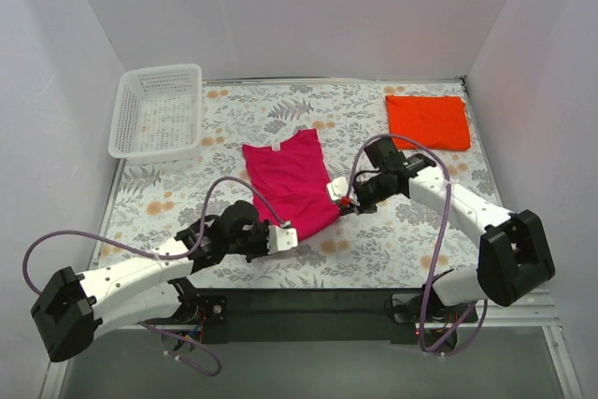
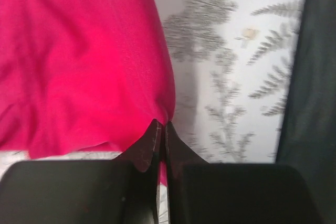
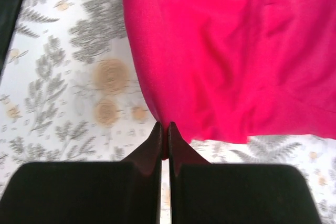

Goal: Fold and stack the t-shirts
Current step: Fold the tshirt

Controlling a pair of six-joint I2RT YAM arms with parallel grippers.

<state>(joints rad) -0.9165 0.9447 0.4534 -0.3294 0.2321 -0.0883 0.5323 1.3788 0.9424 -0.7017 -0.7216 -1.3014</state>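
**White walls, floral table (image 1: 392, 245): one t-shirt folded, one pinched at the hem**

Orange-red t-shirt (image 1: 428, 121) at the far right corner of the table, folded into a flat, tidy rectangle, well apart from both arms. Judged finished except for the stacking.

Magenta-pink t-shirt (image 1: 288, 179) near the middle, between the two arms, partly on the table with neckline toward the far side and hem lifted toward the near side. Narrow in outline, no sleeve seen sticking out; whether the sides are folded in, impossible to tell. Plain soft cloth, shallow wrinkles across it (image 2: 79, 61), looser ripples toward the hem (image 3: 236, 51).

Left gripper (image 1: 291, 229) at the near-left hem corner, fingertips pressed together with a sliver of pink pinched between them, plain in its wrist view (image 2: 160, 129). Right gripper (image 1: 342, 195) at the near-right hem corner, tips likewise squeezed together on the edge of the pink cloth (image 3: 164, 129).

Roughly halfway, by this reading. Left to do, probably: hem carried up toward the neckline for a crosswise fold, smoothing, then one shirt laid on the other.

White mesh basket (image 1: 159, 70) at the far left, taking no part.
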